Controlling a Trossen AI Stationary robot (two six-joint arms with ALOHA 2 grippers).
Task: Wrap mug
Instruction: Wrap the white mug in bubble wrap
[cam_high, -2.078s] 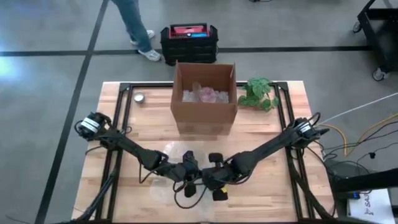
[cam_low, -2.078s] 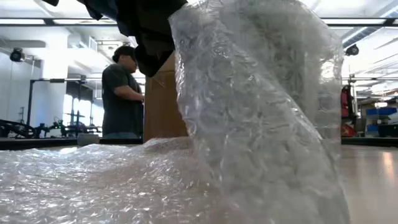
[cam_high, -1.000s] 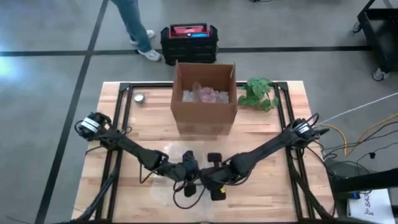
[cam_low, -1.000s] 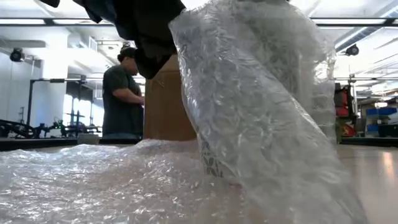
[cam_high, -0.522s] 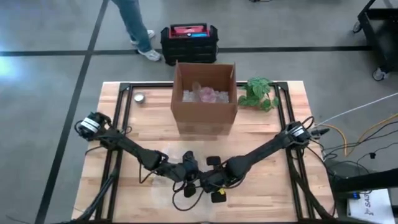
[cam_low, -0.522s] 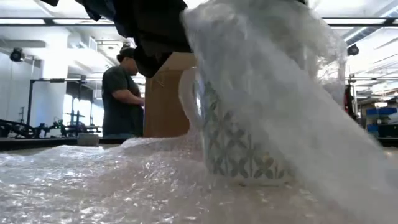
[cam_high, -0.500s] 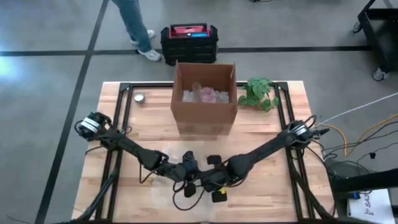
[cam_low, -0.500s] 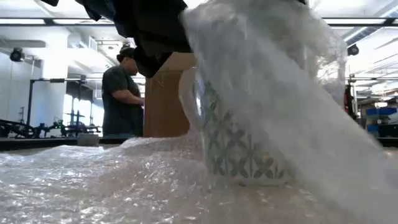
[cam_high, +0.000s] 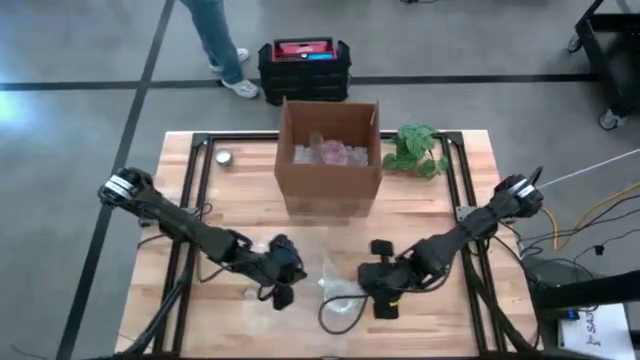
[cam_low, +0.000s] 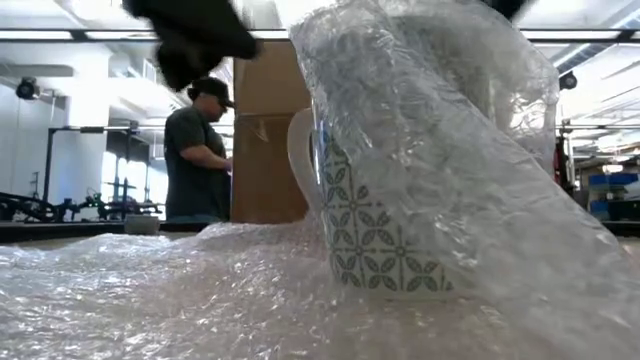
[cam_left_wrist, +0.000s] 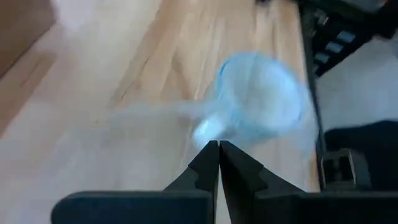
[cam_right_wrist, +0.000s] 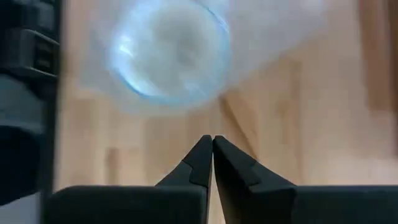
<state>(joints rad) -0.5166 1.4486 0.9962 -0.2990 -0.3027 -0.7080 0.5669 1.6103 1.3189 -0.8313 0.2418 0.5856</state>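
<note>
Both arms have drawn apart from the mug (cam_low: 375, 215), left gripper (cam_high: 281, 296) and right gripper (cam_high: 385, 305) closed on nothing, so I'd regrasp the bubble wrap (cam_low: 150, 290) low and fold it snugly over the white, green-leaf-patterned mug standing half-covered at the table's (cam_high: 240, 190) front centre.

the high view looks straight down on the whole table (cam_high: 440, 200); the low view sits at tabletop level, very near the mug (cam_low: 380, 200); both wrist views face it too.
</note>
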